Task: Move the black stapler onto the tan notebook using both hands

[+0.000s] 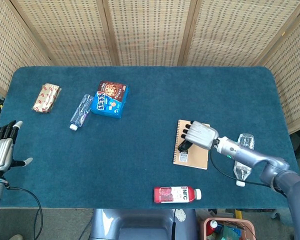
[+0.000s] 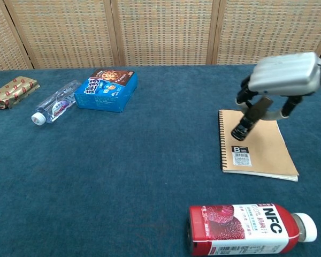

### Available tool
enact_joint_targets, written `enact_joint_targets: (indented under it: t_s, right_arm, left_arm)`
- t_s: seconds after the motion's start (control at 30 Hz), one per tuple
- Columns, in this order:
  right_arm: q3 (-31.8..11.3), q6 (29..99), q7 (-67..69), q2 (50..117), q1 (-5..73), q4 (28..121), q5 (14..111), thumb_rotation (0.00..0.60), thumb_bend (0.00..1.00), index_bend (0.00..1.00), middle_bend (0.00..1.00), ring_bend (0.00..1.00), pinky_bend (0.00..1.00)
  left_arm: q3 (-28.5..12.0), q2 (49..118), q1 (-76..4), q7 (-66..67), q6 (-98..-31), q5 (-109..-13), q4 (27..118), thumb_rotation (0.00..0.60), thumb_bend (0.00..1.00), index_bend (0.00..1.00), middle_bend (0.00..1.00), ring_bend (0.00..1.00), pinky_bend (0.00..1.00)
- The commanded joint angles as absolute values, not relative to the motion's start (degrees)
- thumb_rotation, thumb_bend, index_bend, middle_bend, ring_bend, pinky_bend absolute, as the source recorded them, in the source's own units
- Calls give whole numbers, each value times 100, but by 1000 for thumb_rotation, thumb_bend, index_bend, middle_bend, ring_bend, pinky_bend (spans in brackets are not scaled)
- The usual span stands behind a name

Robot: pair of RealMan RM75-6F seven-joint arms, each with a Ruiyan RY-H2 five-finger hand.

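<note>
1. The right hand [image 2: 287, 75] hangs over the tan notebook [image 2: 257, 150], palm down, fingers curled around the black stapler [image 2: 250, 118]; it grips the stapler's upper end.
2. The stapler slants down and toward the left of the chest view from under the palm, its lower tip just above or touching the notebook page; which of the two cannot be told. In the head view the stapler [image 1: 183, 144] shows as a dark bar at the notebook's [image 1: 190, 157] spiral edge, half hidden under the right hand [image 1: 200, 134].
3. The notebook lies flat on the blue table [image 1: 150, 100], spiral binding on its left side, a barcode label near its front edge.
4. The left hand [image 1: 1, 150] is at the far left edge of the head view, off the table's corner, holding nothing, fingers spread and pointing upward in the frame. It is well apart from the stapler and notebook.
5. A red juice bottle [image 2: 246, 229] lies on its side near the table's front edge, in front of the notebook, cap to the right.
6. A clear water bottle [image 1: 244, 159] lies to the right of the notebook, partly behind the right forearm.
7. Toward the far left of the table sit a blue cookie box [image 2: 107, 88], a small clear bottle [image 2: 56, 108] just beside it, and a gold wrapped snack [image 2: 10, 92] further left.
</note>
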State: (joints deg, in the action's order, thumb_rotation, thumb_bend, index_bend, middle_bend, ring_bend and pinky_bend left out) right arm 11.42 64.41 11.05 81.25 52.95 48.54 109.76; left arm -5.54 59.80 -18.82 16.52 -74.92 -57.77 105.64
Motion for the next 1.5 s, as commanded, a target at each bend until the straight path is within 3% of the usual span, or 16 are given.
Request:
enact_joint_targets:
  t_s: [0.03, 0.5, 0.57, 0.7, 0.8, 0.9, 1.2, 1.5]
  right_arm:
    - [1356, 6564, 886, 8092, 5050, 4776, 11049, 600, 473, 542, 525, 400, 538]
    - [1432, 6587, 645, 8645, 4982, 4115, 11206, 600, 473, 539, 518, 400, 531]
    - [1461, 6519, 686, 8685, 5053, 4057, 11246, 600, 444, 474, 440, 352, 473]
    - [1445, 6414, 676, 8679, 5159, 4071, 11236, 600, 202, 193, 103, 47, 273]
    - [1336, 6478, 508, 8631, 5160, 4166, 11154, 600, 95, 60, 3, 0, 146]
    - [1236, 6459, 187, 8527, 5150, 4329, 11062, 600, 41, 3, 0, 0, 84]
    - [801, 6838, -507, 7817, 4682, 5219, 10429, 600, 29, 0, 0, 0, 50]
    - [247, 7969, -931, 6717, 2929, 7370, 8576, 600, 31, 0, 0, 0, 0]
  left_arm:
    - [-543, 5986, -1827, 1629, -7591, -5931, 10610, 600, 106, 0, 0, 0, 0]
    - [-528, 6042, -1707, 1620, -7699, -6211, 10617, 600, 106, 0, 0, 0, 0]
    - [-562, 6061, -1694, 1562, -7717, -6246, 10576, 600, 106, 0, 0, 0, 0]
    - [-592, 6091, -1667, 1472, -7717, -6294, 10507, 600, 106, 0, 0, 0, 0]
    - [-613, 6095, -1681, 1458, -7637, -6254, 10477, 600, 106, 0, 0, 0, 0]
    - [-632, 6089, -1684, 1441, -7588, -6239, 10471, 600, 107, 0, 0, 0, 0]
    - [-638, 6040, -1639, 1378, -7570, -6317, 10526, 600, 107, 0, 0, 0, 0]
    - [-459, 6072, -1509, 1452, -7727, -6749, 10492, 600, 107, 0, 0, 0, 0]
